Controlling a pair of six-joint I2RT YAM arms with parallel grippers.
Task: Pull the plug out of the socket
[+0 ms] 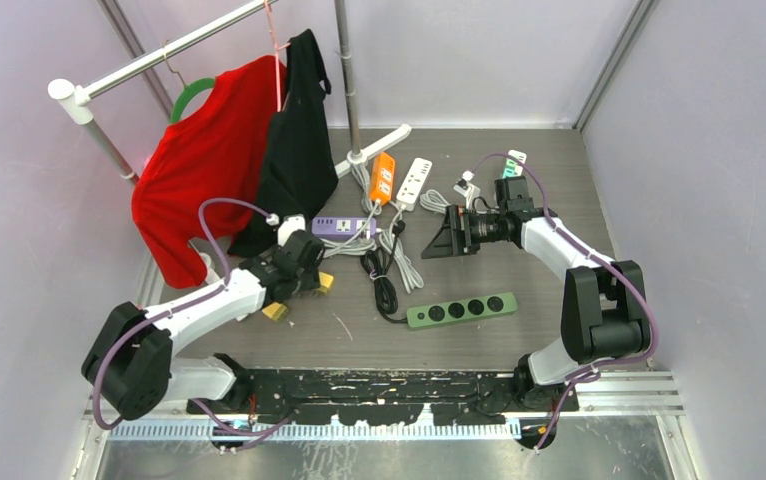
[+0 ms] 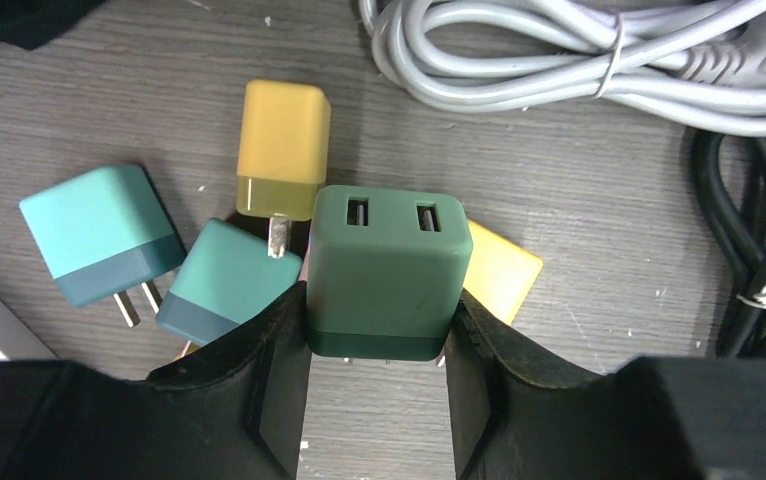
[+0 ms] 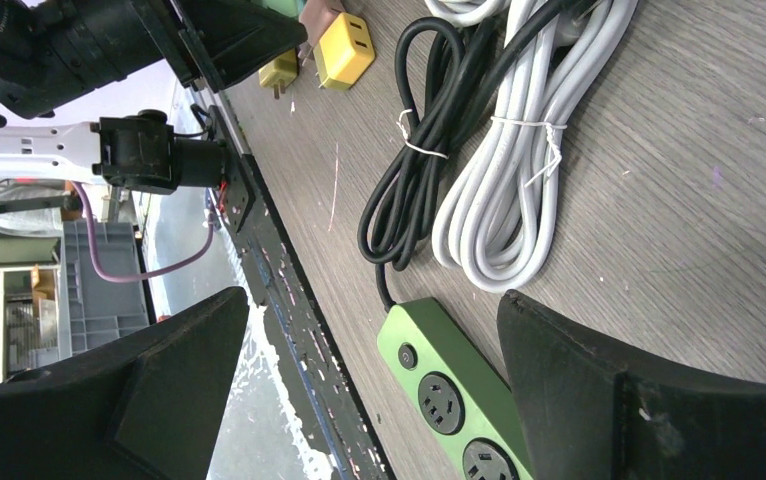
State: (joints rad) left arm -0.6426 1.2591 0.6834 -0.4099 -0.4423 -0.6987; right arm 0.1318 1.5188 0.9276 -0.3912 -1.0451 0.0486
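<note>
My left gripper (image 2: 379, 340) is shut on a dark green two-port USB plug (image 2: 384, 270), with a finger pressed on each side. The plug is free of any socket and its prongs show just under it, above the table. In the top view my left gripper (image 1: 299, 262) is at the left centre, below the purple power strip (image 1: 344, 226), and the plug is hidden there. My right gripper (image 1: 449, 238) is wide open and empty, above the table right of centre. The right wrist view shows the right gripper (image 3: 371, 298) over the green power strip (image 3: 449, 390), whose sockets are empty.
Two teal plugs (image 2: 99, 232) and two yellow plugs (image 2: 281, 150) lie loose around the held plug. Coiled white cable (image 2: 559, 60) and black cable (image 2: 759, 240) lie to the right. The green strip (image 1: 461, 309), orange strip (image 1: 383, 176) and white strip (image 1: 414, 181) lie mid-table. A clothes rack with a red shirt (image 1: 204, 160) stands at the back left.
</note>
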